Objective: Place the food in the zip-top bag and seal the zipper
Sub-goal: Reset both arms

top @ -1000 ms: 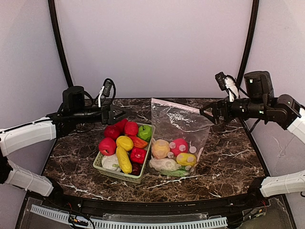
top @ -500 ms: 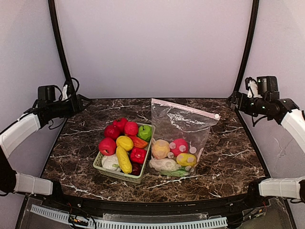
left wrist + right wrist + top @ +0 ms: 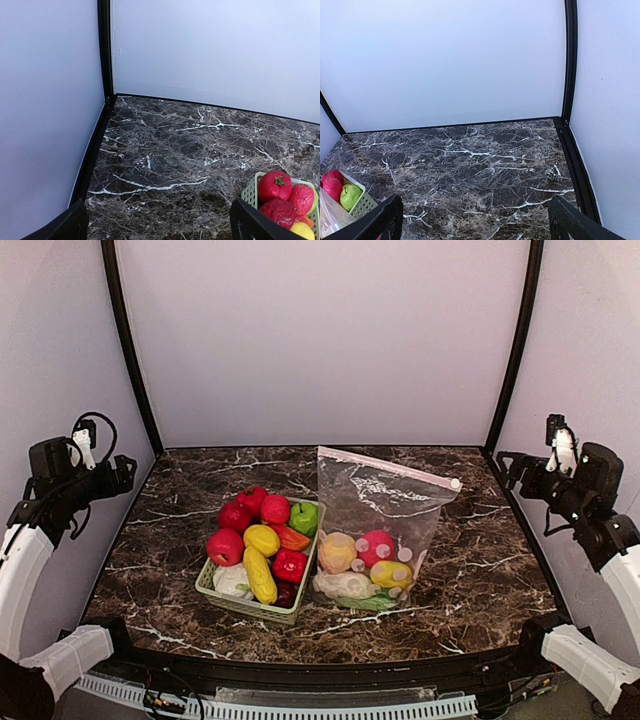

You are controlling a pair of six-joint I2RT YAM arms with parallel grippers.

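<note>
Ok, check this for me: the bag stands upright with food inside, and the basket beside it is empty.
Wrong on the basket: it is full of food, as the top view shows. The bag does stand upright beside it with food inside.

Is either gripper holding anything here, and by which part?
Nothing is held. The left gripper and the right gripper both have jaws wide apart and empty, away from the zip-top bag.
</note>
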